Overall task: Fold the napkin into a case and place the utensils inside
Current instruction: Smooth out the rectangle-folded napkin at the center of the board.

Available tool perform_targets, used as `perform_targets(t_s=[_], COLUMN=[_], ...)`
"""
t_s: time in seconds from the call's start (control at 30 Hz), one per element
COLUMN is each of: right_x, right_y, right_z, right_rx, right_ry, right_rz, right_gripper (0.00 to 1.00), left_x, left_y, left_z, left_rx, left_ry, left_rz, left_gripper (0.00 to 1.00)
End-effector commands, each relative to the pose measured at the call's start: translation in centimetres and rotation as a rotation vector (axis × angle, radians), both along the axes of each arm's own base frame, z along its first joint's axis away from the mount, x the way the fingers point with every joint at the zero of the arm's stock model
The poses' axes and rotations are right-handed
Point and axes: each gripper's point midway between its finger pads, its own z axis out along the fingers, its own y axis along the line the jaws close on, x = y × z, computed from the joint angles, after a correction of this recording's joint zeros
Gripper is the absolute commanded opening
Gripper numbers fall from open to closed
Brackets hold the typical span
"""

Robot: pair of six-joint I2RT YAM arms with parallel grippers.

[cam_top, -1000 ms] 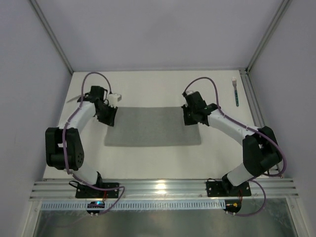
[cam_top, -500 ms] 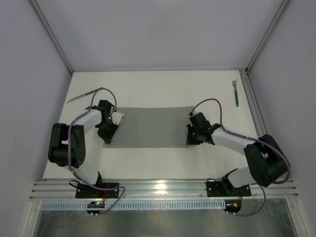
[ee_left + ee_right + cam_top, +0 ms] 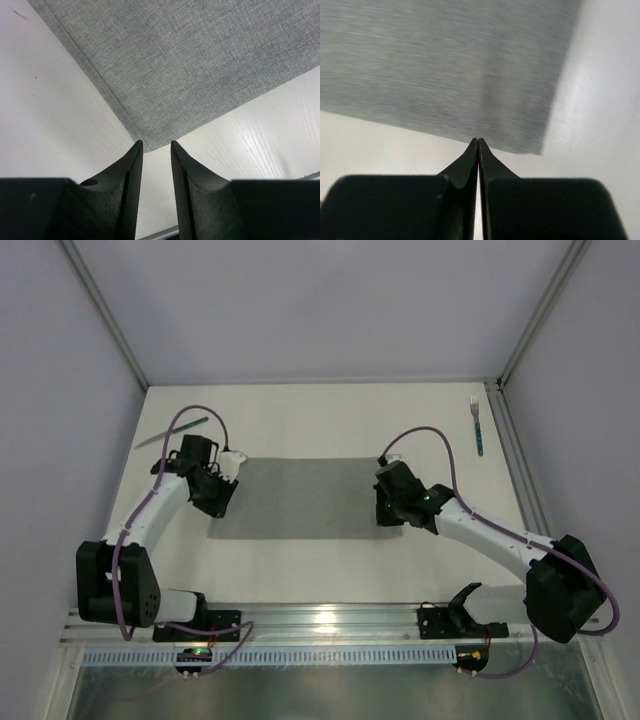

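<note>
The grey napkin [image 3: 300, 498] lies flat on the white table as a wide rectangle. My left gripper [image 3: 222, 498] hovers at its left edge; in the left wrist view its jaws [image 3: 156, 145] stand a little open over bare table, just short of a corner of the napkin [image 3: 200, 65]. My right gripper [image 3: 390, 512] is at the napkin's right end, near the front corner. Its jaws [image 3: 478, 140] are shut, tips at the edge of the napkin [image 3: 445, 65], and no fabric shows between them. The knife [image 3: 170, 432] lies far left and the fork [image 3: 478, 425] far right.
Metal frame posts and grey walls close in the table on the left, right and back. An aluminium rail [image 3: 330, 620] carrying both arm bases runs along the near edge. The left arm's purple cable loops over the knife.
Both grippers swept from about midway along the napkin's ends toward its near edge. The left one then drew back along the left edge and its jaws parted. The right stayed shut.
</note>
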Motion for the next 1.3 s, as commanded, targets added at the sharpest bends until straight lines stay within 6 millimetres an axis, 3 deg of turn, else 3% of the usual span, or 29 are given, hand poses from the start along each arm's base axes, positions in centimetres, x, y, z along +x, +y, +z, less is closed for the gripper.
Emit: perform_targets(t_s=[0.0,0.03,0.07,0.1,0.13,0.2,0.23,0.3,0.33,0.43,0.47,0.57,0.73,0.77,0.83,1.07,1.27], right_x=[1.8,1.9,2.6,2.6,1.9,1.6,1.4,1.2,0.3,-0.2,-0.5,-1.2,-1.4,-2.1,-1.6,-3.9,-4.4], right_y=[7.2,9.0,11.8,13.4,15.4,19.3,20.5,23.0,24.2,25.4,24.7,22.9,19.6,18.2,17.1,11.4,7.1], right_z=[4.2,4.6,6.4,6.7,5.7,6.9,5.4,5.4,3.6,1.3,-1.0,-4.6,-6.5,-7.4,-6.5,-6.7,-5.0], right_rx=[0.133,0.177,0.259,0.297,0.337,0.414,0.405,0.434,0.436,0.467,0.429,0.361,0.362,0.356,0.38,0.368,0.396], right_ry=[-0.113,-0.118,-0.16,-0.158,-0.104,-0.118,-0.082,-0.085,-0.031,0.028,0.067,0.123,0.147,0.172,0.15,0.195,0.182], right_rz=[0.146,0.177,0.209,0.233,0.285,0.35,0.371,0.411,0.444,0.433,0.413,0.361,0.279,0.252,0.226,0.159,0.093], right_gripper=[0.03,0.03,0.03,0.03,0.03,0.03,0.03,0.03,0.03,0.03,0.03,0.03,0.03,0.03,0.03,0.03,0.03], left_x=[-0.4,-0.8,-1.0,-0.9,-0.8,-0.3,0.2,0.2,0.3,0.1,0.0,-0.3,-0.5,-0.4,-0.4,-0.4,-0.5], left_y=[0.4,0.8,1.4,1.6,1.8,2.3,2.3,2.2,2.2,2.0,2.1,2.4,2.7,2.7,2.7,2.7,2.6], left_z=[0.2,-1.1,-1.7,-2.2,-3.2,-4.0,-4.3,-5.4,-5.6,-6.4,-6.5,-6.9,-7.3,-7.4,-7.7,-8.0,-7.8], left_rx=[0.018,0.042,0.074,0.087,0.1,0.126,0.13,0.131,0.13,0.124,0.127,0.143,0.158,0.158,0.159,0.16,0.152], left_ry=[0.004,0.039,0.051,0.061,0.079,0.085,0.077,0.111,0.12,0.148,0.151,0.154,0.156,0.155,0.156,0.15,0.141], left_rz=[-0.008,-0.002,0.008,0.014,0.023,0.04,0.044,0.046,0.049,0.06,0.062,0.059,0.054,0.054,0.053,0.052,0.04], left_gripper=[0.32,0.31,0.31,0.31,0.3,0.3,0.3,0.3,0.29,0.29,0.29,0.29,0.29,0.29,0.29,0.28,0.29])
